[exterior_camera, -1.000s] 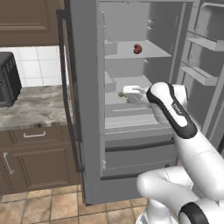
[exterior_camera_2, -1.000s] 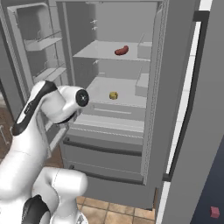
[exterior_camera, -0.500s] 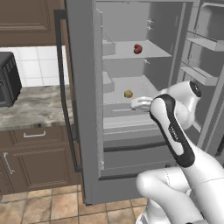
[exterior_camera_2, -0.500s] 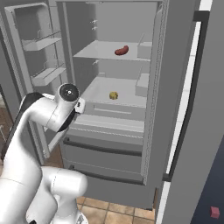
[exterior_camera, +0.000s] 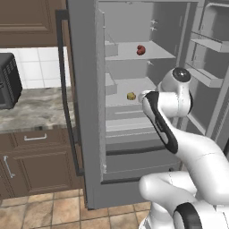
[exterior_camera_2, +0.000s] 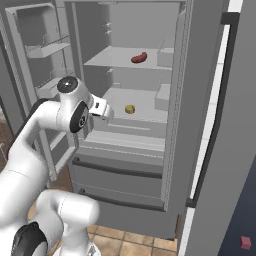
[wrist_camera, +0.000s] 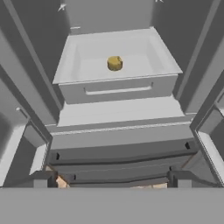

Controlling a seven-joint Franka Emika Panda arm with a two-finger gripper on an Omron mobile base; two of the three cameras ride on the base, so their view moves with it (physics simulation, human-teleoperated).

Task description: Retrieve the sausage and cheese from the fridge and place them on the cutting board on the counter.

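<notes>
The fridge (exterior_camera: 84,112) stands with both doors open. The reddish-brown sausage (exterior_camera: 140,50) (exterior_camera_2: 139,57) lies on the upper shelf. On the shelf below sits the small yellow cheese (exterior_camera: 131,95) (exterior_camera_2: 130,108) (wrist_camera: 114,63). My gripper (exterior_camera_2: 105,110) (wrist_camera: 111,181) hovers in front of that lower shelf, just outside the fridge and short of the cheese. It is open, with nothing between its fingertips (wrist_camera: 43,179). The counter (exterior_camera: 31,107) runs left of the fridge. The cutting board is out of view.
A dark appliance (exterior_camera: 9,80) stands on the counter at the far left, above brown cabinet drawers (exterior_camera: 31,147). Fridge drawers (wrist_camera: 118,89) sit below the cheese shelf. Door bins (exterior_camera: 203,76) (exterior_camera_2: 47,50) flank the opening on the robot's side.
My hand has drawn back from the middle shelf and the elbow has folded upward. The cheese stays on its shelf, and the jaws stay open.
</notes>
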